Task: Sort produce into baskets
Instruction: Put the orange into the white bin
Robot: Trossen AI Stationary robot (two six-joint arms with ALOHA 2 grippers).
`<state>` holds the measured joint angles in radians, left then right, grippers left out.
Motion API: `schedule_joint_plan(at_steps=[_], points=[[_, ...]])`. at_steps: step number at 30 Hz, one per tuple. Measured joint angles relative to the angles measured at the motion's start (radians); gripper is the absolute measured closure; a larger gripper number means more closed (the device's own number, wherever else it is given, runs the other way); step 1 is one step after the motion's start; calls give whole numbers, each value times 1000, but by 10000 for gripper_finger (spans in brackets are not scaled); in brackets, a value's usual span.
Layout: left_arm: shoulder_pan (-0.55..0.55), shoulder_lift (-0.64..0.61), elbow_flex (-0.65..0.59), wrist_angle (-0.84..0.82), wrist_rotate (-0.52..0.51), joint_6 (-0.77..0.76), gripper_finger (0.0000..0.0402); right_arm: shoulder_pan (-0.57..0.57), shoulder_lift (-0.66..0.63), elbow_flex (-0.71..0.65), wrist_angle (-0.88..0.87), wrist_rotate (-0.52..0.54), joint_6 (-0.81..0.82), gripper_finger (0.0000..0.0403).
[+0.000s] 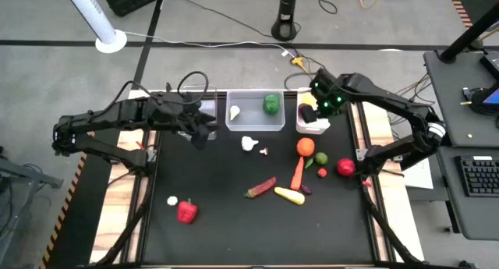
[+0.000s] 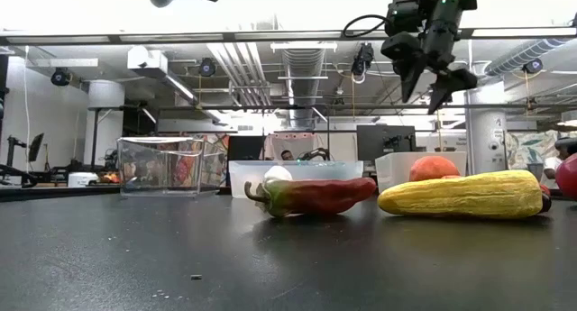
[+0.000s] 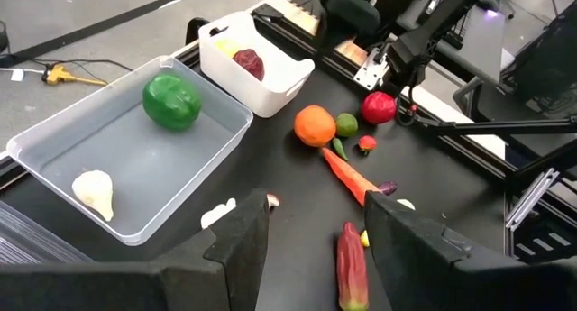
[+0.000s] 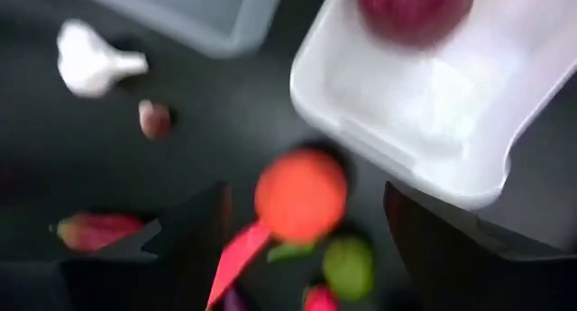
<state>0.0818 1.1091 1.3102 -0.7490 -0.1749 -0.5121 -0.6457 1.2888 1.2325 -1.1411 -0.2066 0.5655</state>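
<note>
Right gripper [image 1: 321,105] hangs over the white basket [image 1: 313,125] at upper right of the overhead shot, jaws wide, holding nothing; a dark red piece [image 3: 249,63] sits inside. Left gripper [image 1: 204,127] hovers empty, half open, left of the clear basket [image 1: 255,122] with the green pepper [image 1: 270,104]. Remaining produce lies scattered on the table [image 1: 226,222].

grey floor [image 1: 234,12], exposed ceiling ducts [image 2: 302,63]

Bright overhead light; blurred right-wrist view.

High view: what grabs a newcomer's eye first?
The bright toy produce strewn over the black table: orange tomato, carrot, red pepper. Next, the green pepper in the wide clear bin, and the right hand open above the white bin.
</note>
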Motion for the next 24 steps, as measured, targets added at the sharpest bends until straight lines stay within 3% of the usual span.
schedule_joint_plan(at_steps=[5, 13, 19, 24], points=[[0, 0, -1, 0, 0, 7, 235, 112, -2, -23, -28, 6, 105, 90], [0, 0, -2, 0, 0, 7, 235, 240, 0, -107, 0, 123, 325, 46], [0, 0, -2, 0, 0, 9, 235, 274, 8, -208, 177, 132, 430, 42], [0, 0, -2, 0, 0, 11, 235, 273, 27, -265, 192, 174, 476, 42]])
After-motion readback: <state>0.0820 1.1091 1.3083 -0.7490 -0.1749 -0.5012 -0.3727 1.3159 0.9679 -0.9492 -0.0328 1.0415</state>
